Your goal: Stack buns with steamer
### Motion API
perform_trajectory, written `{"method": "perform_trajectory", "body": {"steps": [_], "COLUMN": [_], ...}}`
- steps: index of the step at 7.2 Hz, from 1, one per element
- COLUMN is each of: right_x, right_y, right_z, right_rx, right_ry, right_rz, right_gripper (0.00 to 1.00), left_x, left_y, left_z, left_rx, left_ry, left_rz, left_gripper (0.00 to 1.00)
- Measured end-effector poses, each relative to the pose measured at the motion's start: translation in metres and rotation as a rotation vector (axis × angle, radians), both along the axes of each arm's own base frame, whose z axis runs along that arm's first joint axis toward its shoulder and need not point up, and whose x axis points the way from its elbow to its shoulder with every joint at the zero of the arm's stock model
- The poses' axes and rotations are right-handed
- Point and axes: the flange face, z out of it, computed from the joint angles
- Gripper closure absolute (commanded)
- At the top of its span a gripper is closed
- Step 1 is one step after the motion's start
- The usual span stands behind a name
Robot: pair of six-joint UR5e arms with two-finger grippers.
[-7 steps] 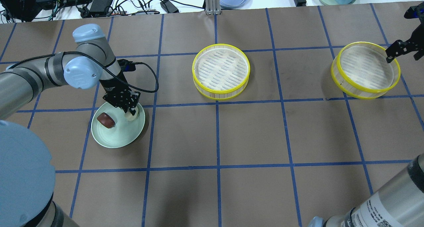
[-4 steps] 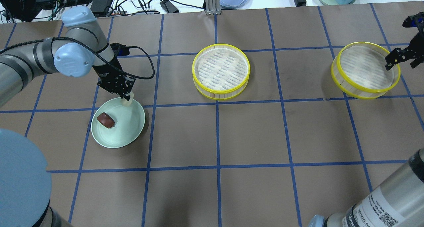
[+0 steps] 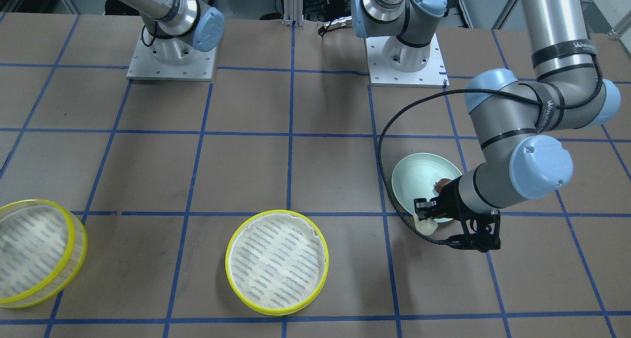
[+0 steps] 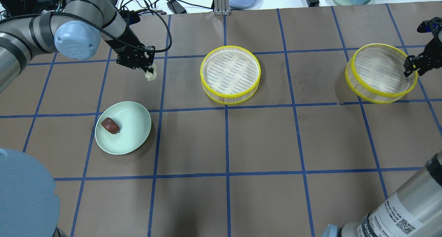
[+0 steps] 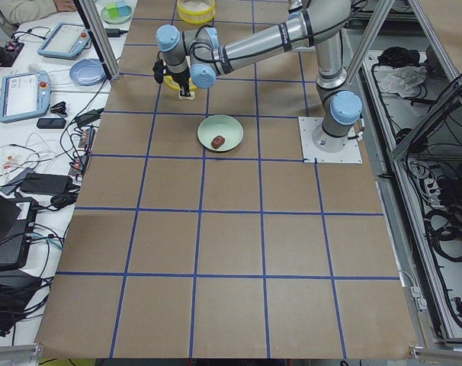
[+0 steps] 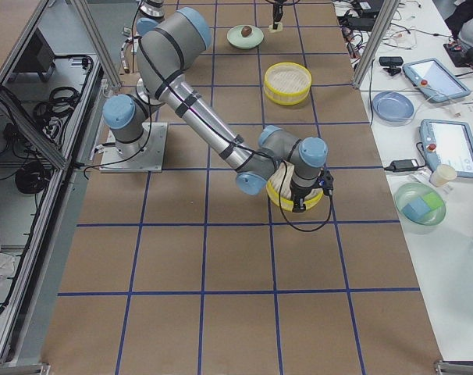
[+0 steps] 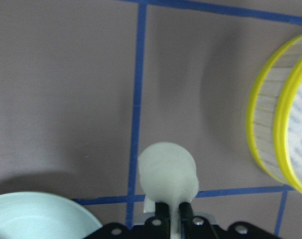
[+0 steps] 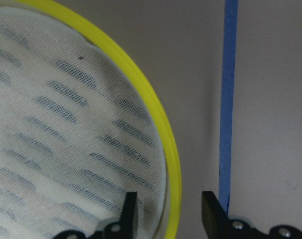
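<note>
The left hand pinches the cream-white bun above the counter, between the green plate bearing the reddish-brown bun and the middle steamer tray, while the right hand stands open, its fingers straddling the yellow rim of the other steamer tray.

Counter: brown sheet, blue tape grid.
Side bench: white, carrying tablets and cables.
</note>
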Motion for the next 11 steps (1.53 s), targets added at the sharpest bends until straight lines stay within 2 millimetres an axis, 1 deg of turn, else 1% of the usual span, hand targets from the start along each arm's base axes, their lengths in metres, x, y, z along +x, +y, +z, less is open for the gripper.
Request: {"method": "perform_trajectory", "body": {"steps": [1,2,3,4,5,6,7,8,9,10,11], "right_x": [0.0,0.001,0.001,0.0,0.0,0.001,0.005,0.013,0.025,0.047,0.079], "right_y": [0.0,-0.001,-0.001,-0.002,-0.003,-0.002,-0.001,0.002,0.005,0.006,0.004], "right_z": [-0.001,-0.001,0.001,0.006,0.011,0.021,0.038,0.059,0.081,0.102,0.119], "right_rx": [-0.002,-0.005,-0.015,-0.032,-0.045,-0.058,-0.074,-0.084,-0.085,-0.083,-0.081], "right_ry": [-0.003,-0.008,-0.004,0.007,0.017,0.026,0.037,0.044,0.046,0.047,0.045], "right_rz": [0.0,0.001,0.002,0.006,0.01,0.012,0.013,0.011,0.002,-0.004,-0.01], "right_gripper": [1.0,1.0,1.0,1.0,1.0,1.0,1.0,1.0,1.0,1.0,1.0], "left_x": [-0.032,-0.065,-0.093,-0.116,-0.134,-0.147,-0.153,-0.155,-0.156,-0.156,-0.156], "left_y": [-0.003,-0.004,-0.004,-0.004,-0.004,-0.004,-0.004,-0.005,-0.005,-0.005,-0.006], "left_z": [0.003,0.0,-0.009,-0.02,-0.033,-0.049,-0.064,-0.074,-0.079,-0.081,-0.081], "left_rx": [-0.047,-0.074,-0.08,-0.083,-0.084,-0.075,-0.063,-0.052,-0.044,-0.035,-0.027], "left_ry": [0.054,0.097,0.131,0.165,0.191,0.207,0.212,0.211,0.208,0.207,0.207], "left_rz": [0.019,0.033,0.041,0.051,0.051,0.043,0.038,0.038,0.045,0.067,0.094], "left_gripper": [1.0,1.0,1.0,1.0,1.0,0.7,0.27,0.07,0.01,0.01,0.01]}}
